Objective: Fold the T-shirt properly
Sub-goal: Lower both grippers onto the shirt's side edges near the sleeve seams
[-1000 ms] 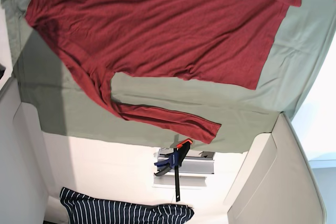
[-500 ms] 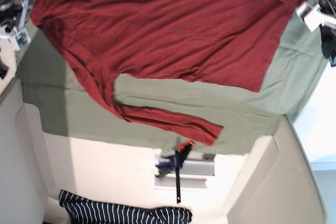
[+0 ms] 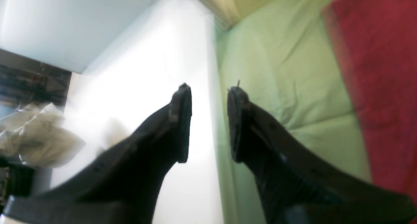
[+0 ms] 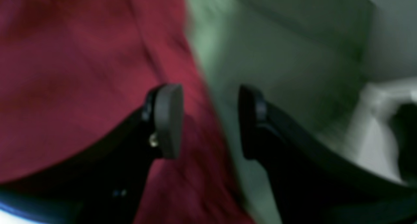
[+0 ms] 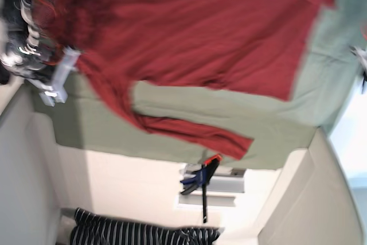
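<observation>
Left wrist: your left pincer [image 3: 208,119] hangs spread and empty above the green cloth [image 3: 286,87], with the red T-shirt [image 3: 374,87] near it. Right wrist, blurred: your right pincer [image 4: 210,119], also spread, sits above the T-shirt's edge. Base: the T-shirt lies unfolded on the cloth, so this looks like the approach; next, pinch its edges.

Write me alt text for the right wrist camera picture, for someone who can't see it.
Blurred close-up of the open right gripper over the edge of a red shirt, with one black jaw above the shirt and the other above the green cloth beside it. Nothing is held between the jaws.
</observation>
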`<state>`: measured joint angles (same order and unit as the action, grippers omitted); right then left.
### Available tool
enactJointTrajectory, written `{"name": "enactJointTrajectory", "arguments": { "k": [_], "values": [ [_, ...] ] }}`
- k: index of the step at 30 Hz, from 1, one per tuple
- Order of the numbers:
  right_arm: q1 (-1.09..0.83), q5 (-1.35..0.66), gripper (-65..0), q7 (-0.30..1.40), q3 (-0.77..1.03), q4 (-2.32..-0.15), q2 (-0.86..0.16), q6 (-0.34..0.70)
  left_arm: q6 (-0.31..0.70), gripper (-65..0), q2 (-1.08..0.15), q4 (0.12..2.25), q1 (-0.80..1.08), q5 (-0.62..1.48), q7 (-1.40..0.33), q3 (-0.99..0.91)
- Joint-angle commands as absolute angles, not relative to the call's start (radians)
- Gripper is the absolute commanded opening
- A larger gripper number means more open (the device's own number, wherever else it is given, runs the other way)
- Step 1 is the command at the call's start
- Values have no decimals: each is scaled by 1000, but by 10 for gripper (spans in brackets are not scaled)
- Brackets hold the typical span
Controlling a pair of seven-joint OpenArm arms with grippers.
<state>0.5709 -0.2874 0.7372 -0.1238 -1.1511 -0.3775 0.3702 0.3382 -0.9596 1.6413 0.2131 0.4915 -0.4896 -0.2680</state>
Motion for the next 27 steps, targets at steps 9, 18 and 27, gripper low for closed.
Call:
{"name": "enactJointTrajectory", "arguments": {
  "k": [9, 18, 27],
  "values": [
    [800, -390, -374, 741, -120, -798, -139, 450, 551, -429, -967, 1292, -121, 937, -560, -244],
    [825, -313, -374, 733, -120, -752, -44, 450, 535, -429, -780, 780, -490, 954, -587, 39],
    [825, -260, -374, 733, -120, -752, -67, 442, 535, -429, -665, 316, -862, 937, -587, 47]
  ]
}}
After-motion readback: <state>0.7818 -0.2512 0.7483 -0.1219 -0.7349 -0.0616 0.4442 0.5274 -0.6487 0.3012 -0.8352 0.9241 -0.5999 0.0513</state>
